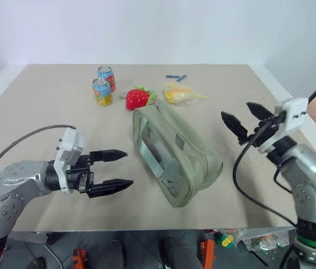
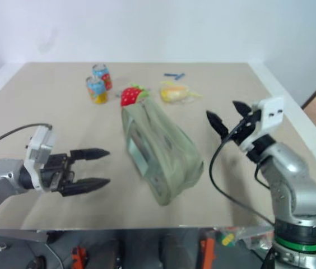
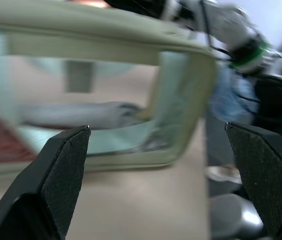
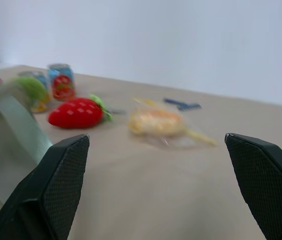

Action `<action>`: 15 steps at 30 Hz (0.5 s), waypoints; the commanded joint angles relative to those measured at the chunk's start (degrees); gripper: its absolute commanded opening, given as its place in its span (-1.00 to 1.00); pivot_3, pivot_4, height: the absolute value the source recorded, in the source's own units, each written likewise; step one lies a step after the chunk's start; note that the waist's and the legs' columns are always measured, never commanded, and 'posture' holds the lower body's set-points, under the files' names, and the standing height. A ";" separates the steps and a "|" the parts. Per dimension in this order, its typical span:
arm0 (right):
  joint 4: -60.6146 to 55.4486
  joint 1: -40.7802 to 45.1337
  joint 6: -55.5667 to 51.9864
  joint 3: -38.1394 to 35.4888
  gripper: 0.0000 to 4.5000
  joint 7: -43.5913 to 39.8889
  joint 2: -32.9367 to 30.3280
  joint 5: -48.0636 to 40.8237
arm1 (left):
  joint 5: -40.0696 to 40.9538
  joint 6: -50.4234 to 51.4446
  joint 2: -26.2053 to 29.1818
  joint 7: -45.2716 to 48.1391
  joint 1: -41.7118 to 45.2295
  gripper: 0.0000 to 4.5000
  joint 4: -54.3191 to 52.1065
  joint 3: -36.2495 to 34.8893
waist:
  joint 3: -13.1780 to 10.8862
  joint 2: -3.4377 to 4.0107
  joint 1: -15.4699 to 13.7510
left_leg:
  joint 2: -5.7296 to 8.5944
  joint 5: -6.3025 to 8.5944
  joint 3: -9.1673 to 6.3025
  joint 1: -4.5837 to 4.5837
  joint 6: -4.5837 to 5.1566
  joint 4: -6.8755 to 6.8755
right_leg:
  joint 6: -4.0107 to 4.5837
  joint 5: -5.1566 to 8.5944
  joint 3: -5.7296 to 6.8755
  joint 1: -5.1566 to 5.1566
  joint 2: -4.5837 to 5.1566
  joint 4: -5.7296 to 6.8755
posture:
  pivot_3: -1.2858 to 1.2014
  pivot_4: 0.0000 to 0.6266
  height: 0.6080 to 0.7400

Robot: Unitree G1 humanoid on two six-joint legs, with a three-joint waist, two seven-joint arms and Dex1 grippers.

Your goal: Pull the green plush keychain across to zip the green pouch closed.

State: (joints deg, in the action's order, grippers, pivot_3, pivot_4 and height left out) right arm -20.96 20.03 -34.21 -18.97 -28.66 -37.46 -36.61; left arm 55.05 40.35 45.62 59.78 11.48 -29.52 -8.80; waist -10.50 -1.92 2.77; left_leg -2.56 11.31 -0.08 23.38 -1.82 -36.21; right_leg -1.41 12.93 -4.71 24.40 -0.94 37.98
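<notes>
Over table (image 1: 46, 112), fingers (image 1: 113, 183) wide, empty.

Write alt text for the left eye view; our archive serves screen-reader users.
A pale green pouch lies slantwise mid-table between two open robot grippers, the left gripper beside it and the right gripper raised, neither touching it. Behind it sit a strawberry plush, a yellow packet and two cans.
</notes>
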 commanded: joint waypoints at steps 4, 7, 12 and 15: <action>-8.78 1.91 -13.78 -5.21 1.00 -7.19 -10.39 -18.91 | -0.99 -0.88 -0.40 4.03 5.65 0.98 -0.07 4.96 | -0.01 0.00 -0.09 | 0.02 0.04 -0.02 0.02 0.07 0.02 | 0.02 0.04 0.00 -0.02 0.00 -0.01 | 0.03 -0.52 1.00; -11.89 -2.34 -18.04 -7.72 1.00 -7.77 -13.51 -24.87 | -2.22 -1.31 -1.04 4.96 7.86 0.98 1.33 6.80 | -0.01 -0.05 -0.11 | 0.03 0.07 -0.04 0.03 0.11 0.02 | 0.03 0.08 0.01 -0.02 0.00 -0.01 | 0.03 -0.52 1.00; -18.41 -12.29 -20.18 -9.83 1.00 -5.87 -13.86 -29.99 | -3.53 -1.52 -2.01 6.48 10.16 0.98 2.86 8.68 | -0.02 -0.08 -0.19 | 0.04 0.09 -0.09 0.06 0.14 0.01 | 0.03 0.11 0.05 -0.02 0.00 -0.01 | 0.03 -0.52 1.00; -20.72 -14.94 -19.46 -8.04 1.00 -3.38 -12.69 -30.31 | -4.39 -1.79 -2.41 7.28 10.97 0.98 3.56 9.50 | -0.03 -0.08 0.17 | 0.02 0.09 -0.02 0.01 0.14 -0.01 | -0.02 0.08 0.00 -0.01 0.00 -0.01 | 0.03 -0.52 1.00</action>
State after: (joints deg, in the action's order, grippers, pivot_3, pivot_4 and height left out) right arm -39.12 5.56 -54.82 -26.91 -33.50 -50.88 -66.06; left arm 51.14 39.80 43.43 66.10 21.35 -25.84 0.61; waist -10.54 -2.00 2.95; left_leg -2.55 11.39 -0.09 23.37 -1.68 -36.24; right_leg -1.43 13.01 -4.71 24.39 -0.95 37.97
